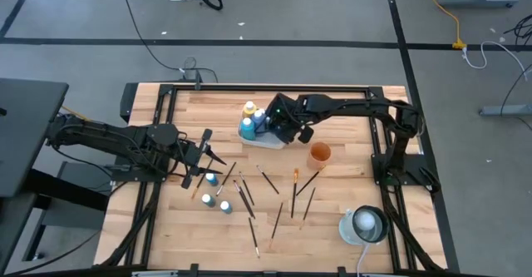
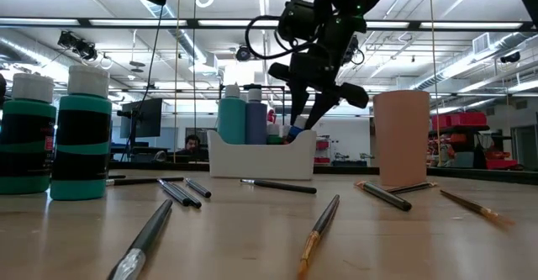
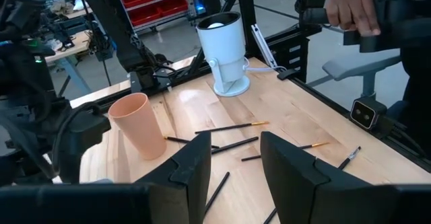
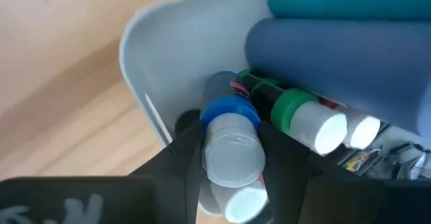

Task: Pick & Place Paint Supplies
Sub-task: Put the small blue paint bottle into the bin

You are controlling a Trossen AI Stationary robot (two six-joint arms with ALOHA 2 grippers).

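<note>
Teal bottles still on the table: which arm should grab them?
Left. Its open hand hovers right beside the teal bottles. The right hand is busy, shut on a blue bottle over the white tray.

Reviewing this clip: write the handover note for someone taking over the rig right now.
Right gripper: over the white tray, jaws shut on a blue paint bottle inside it.
Left gripper: open, empty, hovering by the loose items.
Done: several bottles already in the tray.
Left: three teal bottles and about a dozen paintbrushes lie on the table; the orange cup holds none.
</note>
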